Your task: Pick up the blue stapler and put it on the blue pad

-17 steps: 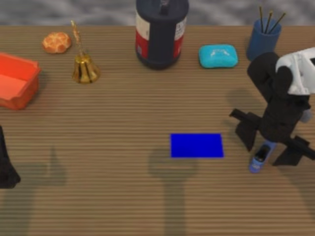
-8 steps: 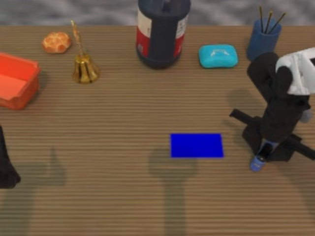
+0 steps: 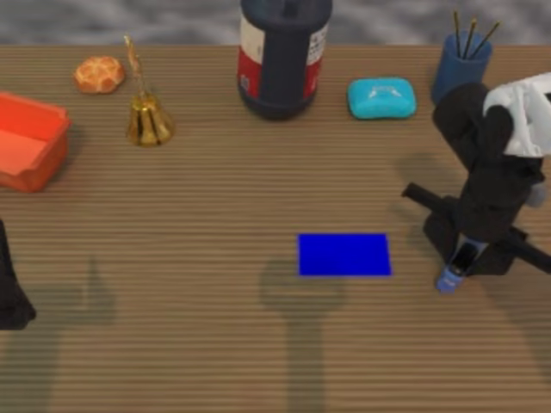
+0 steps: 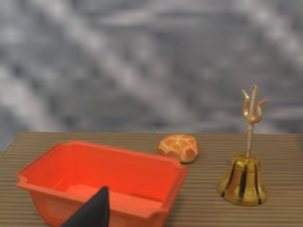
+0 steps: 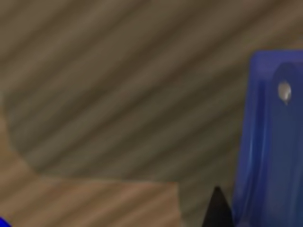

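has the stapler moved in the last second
Yes, slightly: the blue stapler, in the right gripper, sits a bit farther up the top view relative to the blue pad.

text: none legible | bottle [image 3: 284,56] label: red-white, unreadable

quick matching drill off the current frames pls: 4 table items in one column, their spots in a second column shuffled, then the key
Things
1. stapler
2. blue pad
3. orange bin
4. brass bell

Places
A. at the table's left edge
B. flat on the table near the middle, nothing on it
C. between the right gripper's fingers, right of the pad
D. back left, near the bread roll

Pairs: 1-C, 2-B, 3-A, 4-D

The left gripper sits parked at the near left, by the bin.
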`<state>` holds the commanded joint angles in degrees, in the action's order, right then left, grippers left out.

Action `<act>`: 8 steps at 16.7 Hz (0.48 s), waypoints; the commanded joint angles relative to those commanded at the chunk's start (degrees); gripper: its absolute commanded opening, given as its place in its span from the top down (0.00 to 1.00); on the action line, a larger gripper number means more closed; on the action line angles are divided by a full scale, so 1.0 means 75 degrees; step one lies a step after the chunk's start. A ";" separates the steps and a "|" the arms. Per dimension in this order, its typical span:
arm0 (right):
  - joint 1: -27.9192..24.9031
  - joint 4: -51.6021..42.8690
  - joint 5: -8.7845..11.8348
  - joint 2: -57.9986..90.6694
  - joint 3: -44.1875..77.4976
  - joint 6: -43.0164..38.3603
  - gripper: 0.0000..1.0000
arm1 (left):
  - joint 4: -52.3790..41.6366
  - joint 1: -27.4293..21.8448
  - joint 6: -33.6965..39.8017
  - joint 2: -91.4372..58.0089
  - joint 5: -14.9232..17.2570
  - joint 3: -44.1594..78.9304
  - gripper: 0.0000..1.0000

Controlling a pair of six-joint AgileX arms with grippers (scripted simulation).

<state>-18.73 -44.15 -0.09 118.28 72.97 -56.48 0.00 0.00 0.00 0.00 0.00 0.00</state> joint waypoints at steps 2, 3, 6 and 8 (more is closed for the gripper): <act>0.0002 -0.0608 0.0002 -0.0238 0.0340 -0.0016 1.00 | 0.0000 0.0000 0.0000 0.0000 0.0000 0.0000 0.00; -0.0005 -0.1019 0.0003 -0.0378 0.0531 -0.0014 1.00 | 0.0000 0.0000 0.0000 0.0000 0.0000 0.0000 0.00; -0.0041 -0.2085 0.0006 -0.0814 0.1086 0.0021 1.00 | 0.0000 0.0000 0.0000 0.0000 0.0000 0.0000 0.00; -0.0050 -0.2406 0.0007 -0.1034 0.1307 0.0047 1.00 | 0.0000 0.0000 0.0000 0.0000 0.0000 0.0000 0.00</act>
<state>-19.11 -62.19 -0.04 110.53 82.78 -56.12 0.00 0.00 0.00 0.00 0.00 0.00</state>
